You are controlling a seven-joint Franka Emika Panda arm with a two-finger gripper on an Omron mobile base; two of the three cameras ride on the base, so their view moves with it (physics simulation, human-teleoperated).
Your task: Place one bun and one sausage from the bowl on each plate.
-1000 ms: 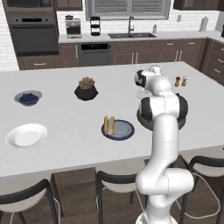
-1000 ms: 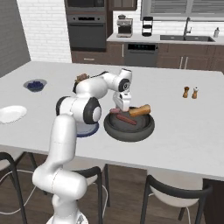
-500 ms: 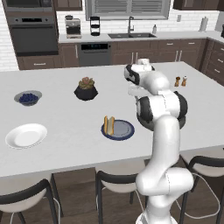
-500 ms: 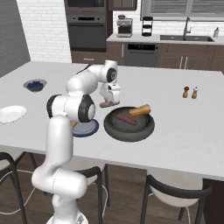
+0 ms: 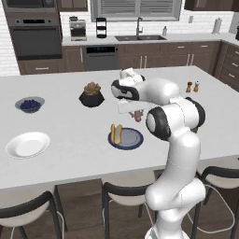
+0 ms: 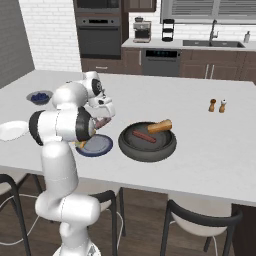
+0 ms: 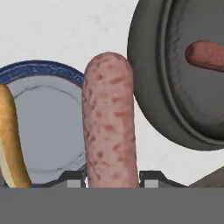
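My gripper (image 7: 111,179) is shut on a mottled pink sausage (image 7: 109,127), which sticks out between the fingertips (image 7: 151,178). It hangs over the counter between the blue-rimmed grey plate (image 7: 48,127) and the dark bowl (image 7: 148,78). A bun (image 7: 11,140) lies on that plate. The bowl (image 6: 165,147) holds another sausage (image 6: 144,136) and a bun (image 6: 159,126). From the left base the gripper (image 5: 135,114) with its sausage (image 5: 137,116) sits just above and right of the plate (image 5: 133,139) and its bun (image 5: 115,133). The white plate (image 5: 28,144) lies bare at far left.
A small bowl of blueberries (image 5: 30,104) and a black pot with a succulent (image 5: 91,95) stand behind the plates. Salt and pepper shakers (image 6: 217,105) stand to the right of the bowl. Stools line the counter's near edge.
The gripper has lifted out of the bowl and swung left toward the blue-rimmed plate, carrying the sausage with it.
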